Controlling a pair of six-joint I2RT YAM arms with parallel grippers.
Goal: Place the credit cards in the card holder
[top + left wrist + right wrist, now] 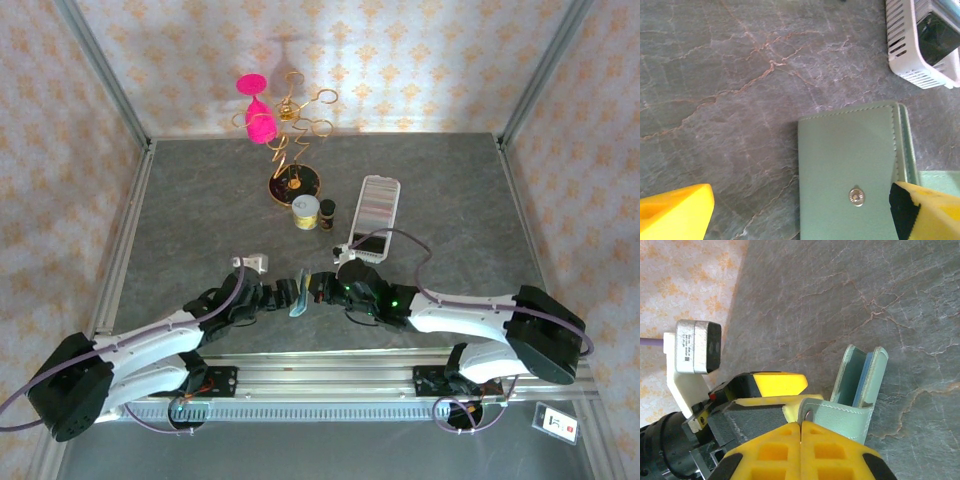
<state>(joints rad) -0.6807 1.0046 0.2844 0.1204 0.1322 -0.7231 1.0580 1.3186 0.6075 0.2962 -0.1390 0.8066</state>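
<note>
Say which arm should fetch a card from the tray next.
Left, probably: the left end effector is open and empty; the right end effector is shut on the flap of the card holder.

Two white-and-black robot arms extend low from bases set side by side, angling inward so that their wrists nearly meet in the middle. The left arm [150, 345] stretches in from the left. The left gripper [283, 293] has its yellow fingers [672, 212] spread wide apart, closed on nothing. The right arm [470, 315] stretches in from the right, elbow bent. The right gripper [801, 426] has its yellow fingers pressed flat together, pinching the snap flap of the card holder [845, 420].
</note>
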